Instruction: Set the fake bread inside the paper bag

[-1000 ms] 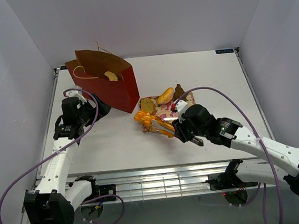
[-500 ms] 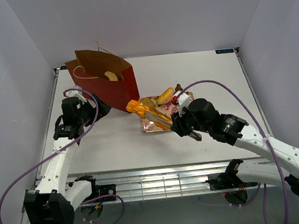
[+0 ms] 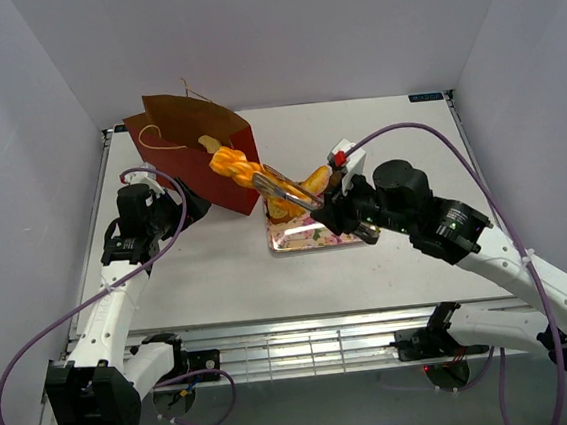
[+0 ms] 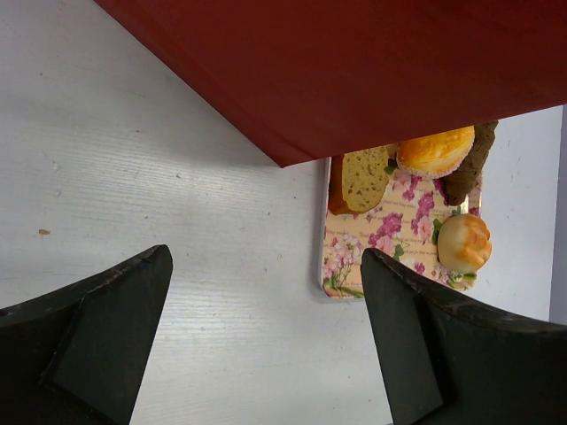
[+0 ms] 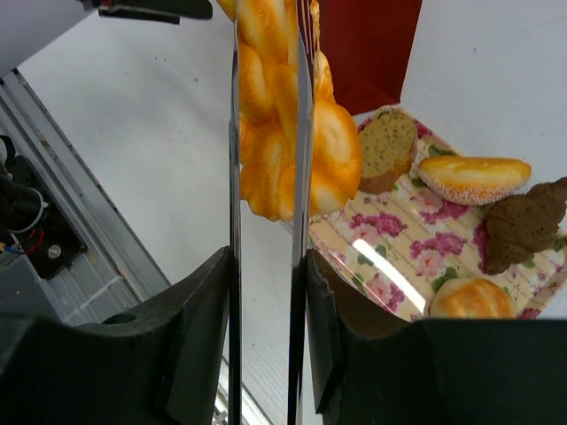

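Note:
My right gripper [image 3: 336,210] [image 5: 266,266] is shut on metal tongs [image 3: 287,192] [image 5: 235,177]. The tongs pinch a golden-orange twisted loaf [image 3: 234,166] [image 5: 283,133], held in the air at the near rim of the dark red paper bag [image 3: 199,165] [image 4: 354,71] [image 5: 368,44]. One pastry [image 3: 208,142] lies inside the bag. A toast slice [image 5: 385,150] [image 4: 363,177], a sugared roll [image 5: 474,177] [image 4: 434,150], a brown croissant [image 5: 523,226] and a round roll [image 5: 469,301] [image 4: 463,241] lie on the pink floral tray [image 3: 306,238] [image 5: 390,248]. My left gripper [image 3: 181,207] [image 4: 266,310] is open and empty above the table beside the bag's base.
The floral tray [image 4: 372,257] lies just right of the bag's corner. Grey walls stand close to the table's left, right and back sides. A metal rail [image 3: 306,346] runs along the near edge between the arm bases.
My right arm has lifted the tongs and the twisted loaf up and to the left, from beside the tray to the bag's rim. The left arm has not moved.

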You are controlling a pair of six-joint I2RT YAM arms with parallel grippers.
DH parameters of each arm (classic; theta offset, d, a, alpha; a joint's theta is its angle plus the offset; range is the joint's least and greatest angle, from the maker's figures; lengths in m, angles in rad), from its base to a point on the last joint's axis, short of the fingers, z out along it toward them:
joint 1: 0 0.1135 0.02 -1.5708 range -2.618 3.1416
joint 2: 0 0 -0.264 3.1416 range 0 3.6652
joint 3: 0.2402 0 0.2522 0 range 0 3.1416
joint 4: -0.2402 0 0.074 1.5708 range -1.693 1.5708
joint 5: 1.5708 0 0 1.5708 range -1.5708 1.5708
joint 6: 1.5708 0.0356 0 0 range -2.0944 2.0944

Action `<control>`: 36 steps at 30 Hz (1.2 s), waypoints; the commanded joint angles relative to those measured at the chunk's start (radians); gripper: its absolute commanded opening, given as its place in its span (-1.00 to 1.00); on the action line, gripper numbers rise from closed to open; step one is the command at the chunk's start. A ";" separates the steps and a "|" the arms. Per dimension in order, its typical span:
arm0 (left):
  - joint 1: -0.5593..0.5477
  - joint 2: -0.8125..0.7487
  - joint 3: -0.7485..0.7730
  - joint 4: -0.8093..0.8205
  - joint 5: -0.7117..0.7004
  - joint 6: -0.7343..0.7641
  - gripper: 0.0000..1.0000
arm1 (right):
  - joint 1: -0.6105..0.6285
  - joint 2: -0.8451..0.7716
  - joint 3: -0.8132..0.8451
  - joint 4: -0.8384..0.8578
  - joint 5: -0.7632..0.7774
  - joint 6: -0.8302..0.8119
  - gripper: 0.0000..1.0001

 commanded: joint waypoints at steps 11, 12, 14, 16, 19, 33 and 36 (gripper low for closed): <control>-0.003 -0.001 -0.001 0.011 0.024 -0.007 0.96 | 0.003 0.283 0.383 0.118 0.008 -0.117 -0.31; -0.003 -0.004 -0.001 0.009 0.024 -0.007 0.96 | 0.003 0.304 0.404 0.118 0.010 -0.138 -0.31; -0.004 -0.005 -0.002 0.011 0.023 -0.008 0.96 | 0.002 0.364 0.469 0.116 0.014 -0.158 -0.31; -0.003 -0.004 -0.002 0.012 0.026 -0.008 0.96 | 0.000 0.422 0.534 0.114 0.015 -0.171 -0.31; -0.003 -0.001 -0.002 0.012 0.029 -0.008 0.96 | -0.005 0.494 0.602 0.111 0.016 -0.189 -0.30; -0.003 0.001 -0.004 0.014 0.035 -0.010 0.96 | -0.034 0.738 0.868 0.102 0.033 -0.230 -0.28; -0.004 0.001 -0.004 0.014 0.038 -0.010 0.96 | -0.044 0.780 0.897 0.104 0.024 -0.230 -0.27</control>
